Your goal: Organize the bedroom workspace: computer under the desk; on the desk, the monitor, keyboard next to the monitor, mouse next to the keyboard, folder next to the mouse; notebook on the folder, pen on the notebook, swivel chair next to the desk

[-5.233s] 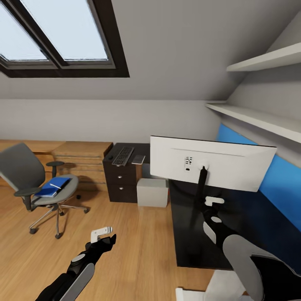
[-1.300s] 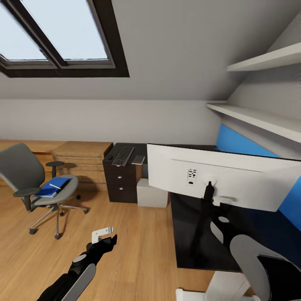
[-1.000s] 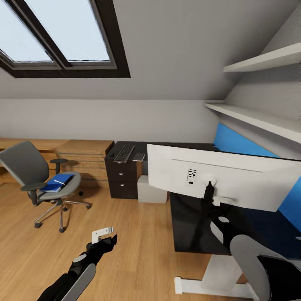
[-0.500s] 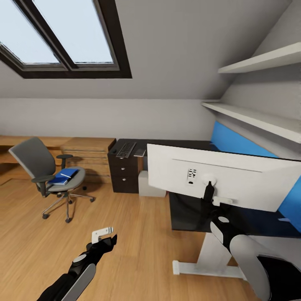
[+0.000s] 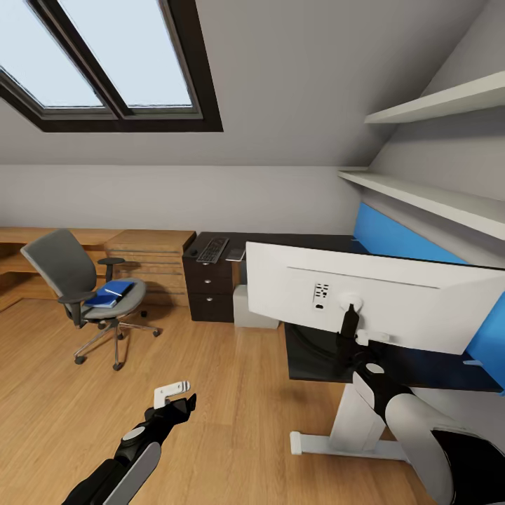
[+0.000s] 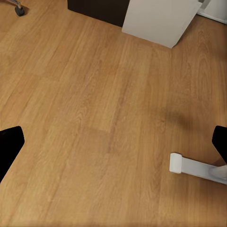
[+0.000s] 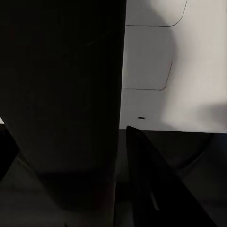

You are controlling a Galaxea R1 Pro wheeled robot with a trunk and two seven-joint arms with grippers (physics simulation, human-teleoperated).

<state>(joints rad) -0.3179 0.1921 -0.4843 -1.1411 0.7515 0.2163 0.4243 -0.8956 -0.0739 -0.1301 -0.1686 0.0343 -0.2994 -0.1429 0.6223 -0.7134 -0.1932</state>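
My right gripper (image 5: 350, 334) is shut on the thin black stand (image 7: 61, 94) of the monitor (image 5: 372, 301), whose pale grey back (image 7: 184, 61) faces me above the near end of the black desk (image 5: 393, 368). Whether its base touches the top I cannot tell. At the desk's far end lie the keyboard (image 5: 212, 250), the mouse (image 5: 191, 251) and the notebook (image 5: 235, 254). The computer (image 5: 247, 312) stands on the floor beneath, partly hidden by the monitor. The swivel chair (image 5: 73, 277) holds the blue folder (image 5: 109, 293) and the white pen (image 5: 119, 288). My left gripper (image 5: 179, 397) hangs open over bare floor.
An oak dresser (image 5: 151, 256) stands between chair and desk drawers (image 5: 209, 291). White shelves (image 5: 435, 203) and a blue wall panel (image 5: 393, 242) line the right wall. The desk's white foot (image 6: 194, 166) rests on the oak floor (image 6: 94, 118) near my right arm.
The view has pulled back from the desk, so chair, drawers and desk foot have shifted. The monitor keeps its place in the view with my right gripper; earlier it tilted toward me.
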